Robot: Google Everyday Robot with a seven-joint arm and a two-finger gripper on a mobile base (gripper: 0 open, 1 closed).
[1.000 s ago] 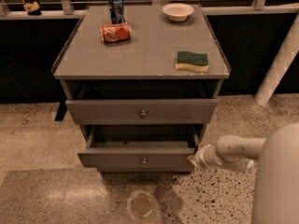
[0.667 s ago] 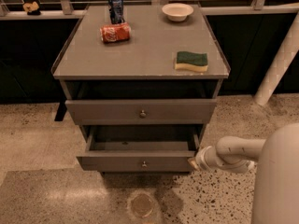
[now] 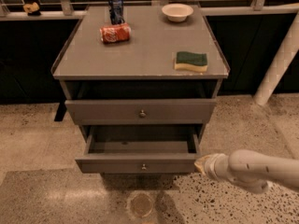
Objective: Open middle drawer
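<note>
The middle drawer (image 3: 140, 162) is a grey flat-fronted drawer with a small round knob (image 3: 143, 166). It stands pulled out well past the cabinet, showing its plain grey inside. The taller-fronted drawer (image 3: 142, 112) above it sticks out only a little. The lowest drawer is hidden under the open one. My gripper (image 3: 201, 164) is at the end of the white arm (image 3: 257, 169) that comes in from the right. It sits at the right front corner of the middle drawer, touching or almost touching it.
On the cabinet top (image 3: 140, 55) are an upright blue can (image 3: 115, 8), a red can on its side (image 3: 115, 33), a white bowl (image 3: 177, 11) and a green-and-yellow sponge (image 3: 191, 61). A white post (image 3: 280, 59) leans at the right. A round floor drain (image 3: 140, 204) lies in front.
</note>
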